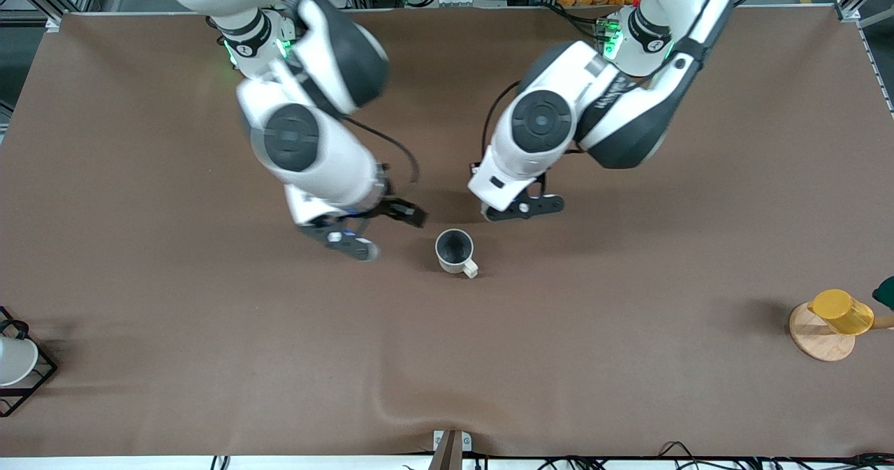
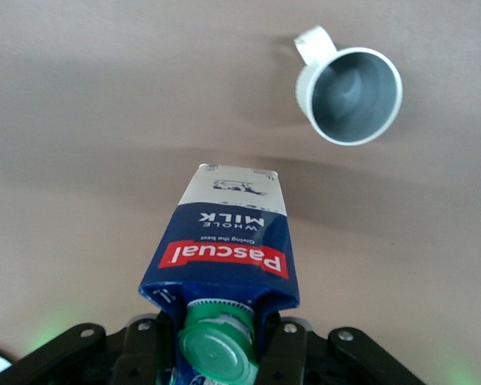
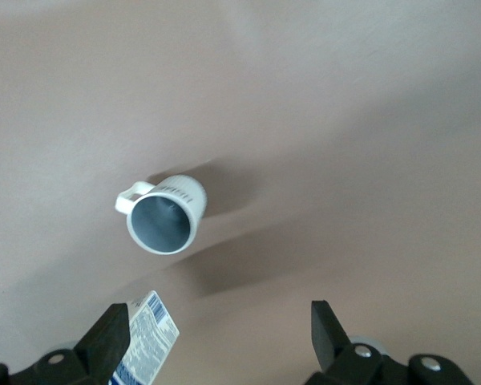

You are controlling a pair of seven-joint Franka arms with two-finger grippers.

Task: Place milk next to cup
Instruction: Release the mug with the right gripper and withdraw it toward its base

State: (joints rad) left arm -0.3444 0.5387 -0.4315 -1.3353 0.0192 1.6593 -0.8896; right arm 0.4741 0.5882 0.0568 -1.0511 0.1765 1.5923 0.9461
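Front view: my left gripper [image 1: 522, 208] hangs just beside the cup [image 1: 455, 250] at mid-table [image 1: 628, 358], and my hand hides the milk. My right gripper [image 1: 394, 233], spread wide and empty, is moving fast nearby.

Left wrist view: I am clamped on the milk [image 2: 228, 249] at its top, with its base near the cup but apart. I should lower it straight and upright, and release only once it sits flat.

Right wrist view: the carton shows beside the cup.

Cut off at the lower frame edge of the left wrist view: milk [image 2: 224, 245], cap end and grip. Only a pale printed corner in the right wrist view. From the front, buried under the left gripper [image 1: 520, 208]. Smeared by blur: right gripper [image 1: 380, 231]. Clipped at the table's end edges: white cup [image 1: 14, 360] in black rack [image 1: 31, 379]; dark green thing [image 1: 885, 292], too little to tell.
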